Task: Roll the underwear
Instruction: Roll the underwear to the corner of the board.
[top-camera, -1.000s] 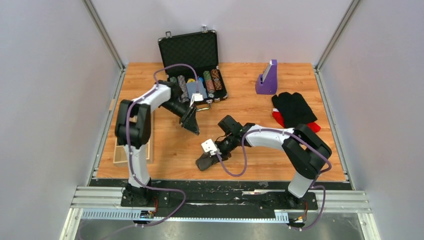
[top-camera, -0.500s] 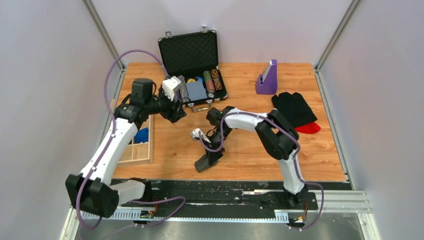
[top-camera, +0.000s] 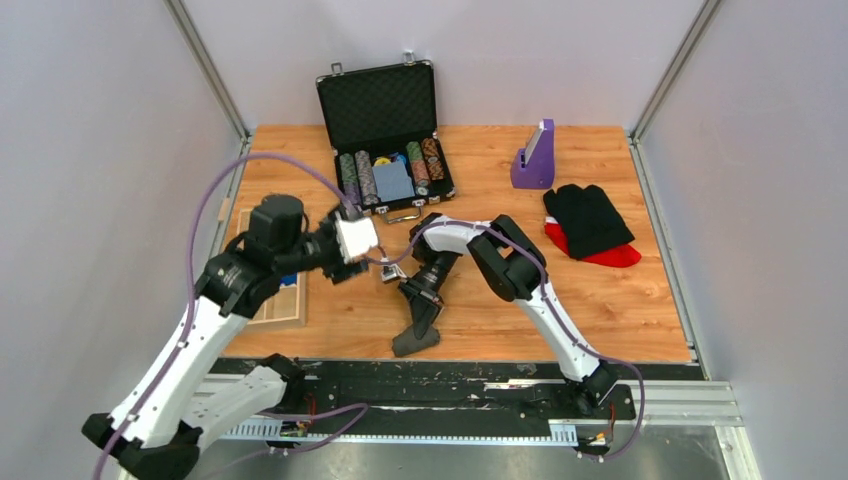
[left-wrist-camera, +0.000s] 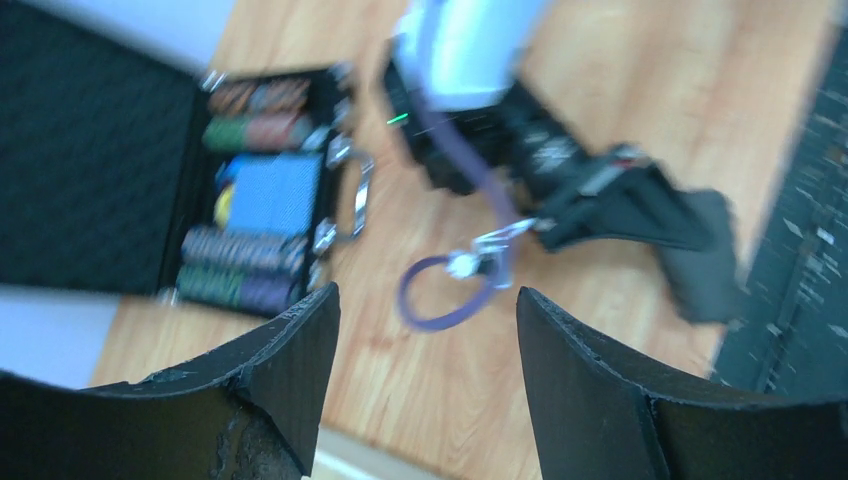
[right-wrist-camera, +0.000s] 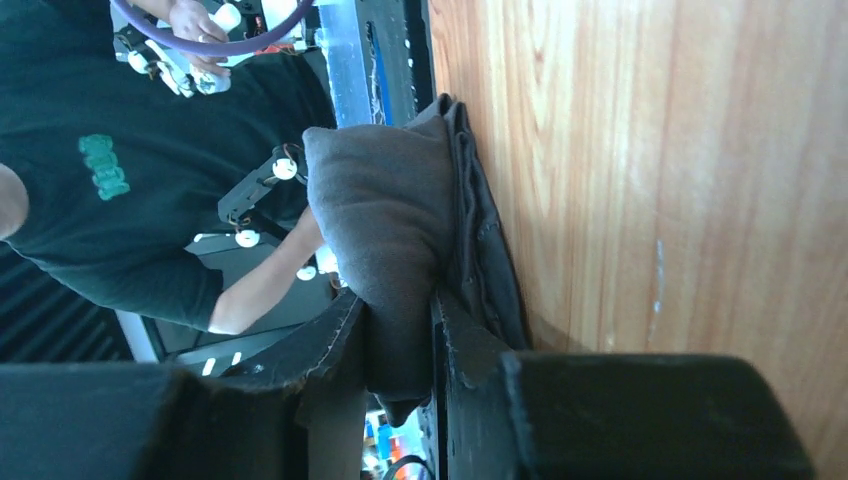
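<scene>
Right claw (right-wrist-camera: 398, 300), pinching a fold of the underwear (right-wrist-camera: 375, 200), now drags it toward 6 o'clock (rolling seems underway); left claw (left-wrist-camera: 425, 300), spread, withdraws toward 9 o'clock.

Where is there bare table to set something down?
Front right, between the right arm and the black garment, is bare table. So is the back strip between the chip case and purple stand. Crowded: centre-left, where the left gripper, the right gripper clamping the underwear and the wooden tray meet.
</scene>
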